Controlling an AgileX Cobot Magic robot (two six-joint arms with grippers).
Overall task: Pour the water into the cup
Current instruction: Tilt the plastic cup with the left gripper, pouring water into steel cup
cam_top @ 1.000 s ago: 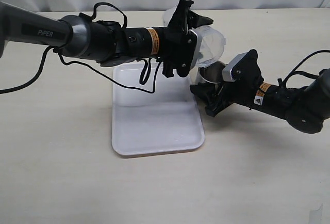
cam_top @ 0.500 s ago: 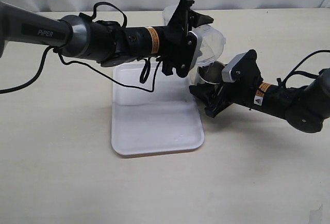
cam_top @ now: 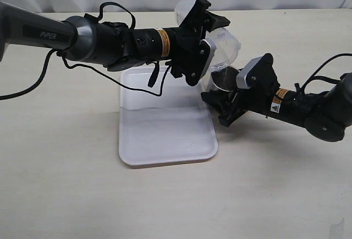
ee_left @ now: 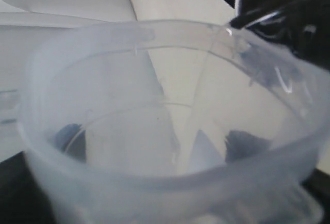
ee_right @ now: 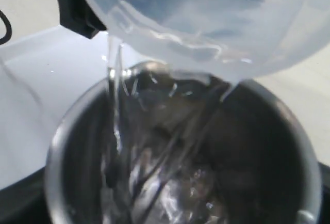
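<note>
My left gripper (cam_top: 204, 27) is shut on a translucent plastic container (cam_top: 223, 46) and holds it tipped over the steel cup (cam_top: 223, 77). The container's mouth fills the left wrist view (ee_left: 154, 131). My right gripper (cam_top: 224, 104) is shut on the cup and holds it at the tray's far right corner. In the right wrist view a thin stream of water (ee_right: 114, 110) falls from the container's rim (ee_right: 170, 43) into the cup (ee_right: 67, 146). Water glints at the cup's dark bottom. Both pairs of fingers are mostly hidden.
A white tray (cam_top: 165, 129) lies on the beige table (cam_top: 66, 184) under and in front of the left arm. A black cable (cam_top: 143, 87) hangs from the left arm over the tray.
The left gripper has rolled the container further over, lowering its rim toward the cup. The right gripper and cup have stayed in place.
</note>
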